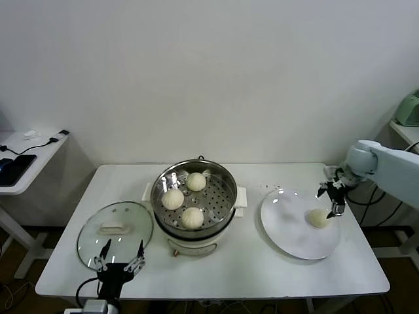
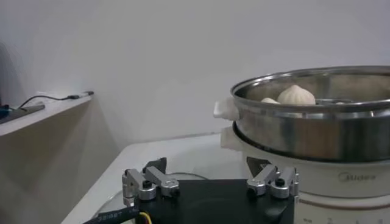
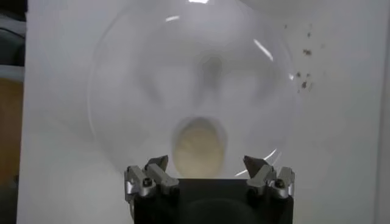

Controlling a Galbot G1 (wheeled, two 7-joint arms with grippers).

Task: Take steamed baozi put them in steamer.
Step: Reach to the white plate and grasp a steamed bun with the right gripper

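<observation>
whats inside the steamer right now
Three steamed baozi sit on the perforated tray inside the steamer, spaced apart. The fourth bun is on the white plate, under the open right tool. Anything below the tray is hidden.

The head view looks down on the steamer [image 1: 194, 196]; the left wrist view faces it low, close.

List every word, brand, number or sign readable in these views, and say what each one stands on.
"Midea": faint grey brand lettering on the white base of the steamer, seen in the left wrist view.
White print on the black cable sleeve beside the left gripper: too small to read.
Nothing readable on the plate, the glass lid or the table.
</observation>
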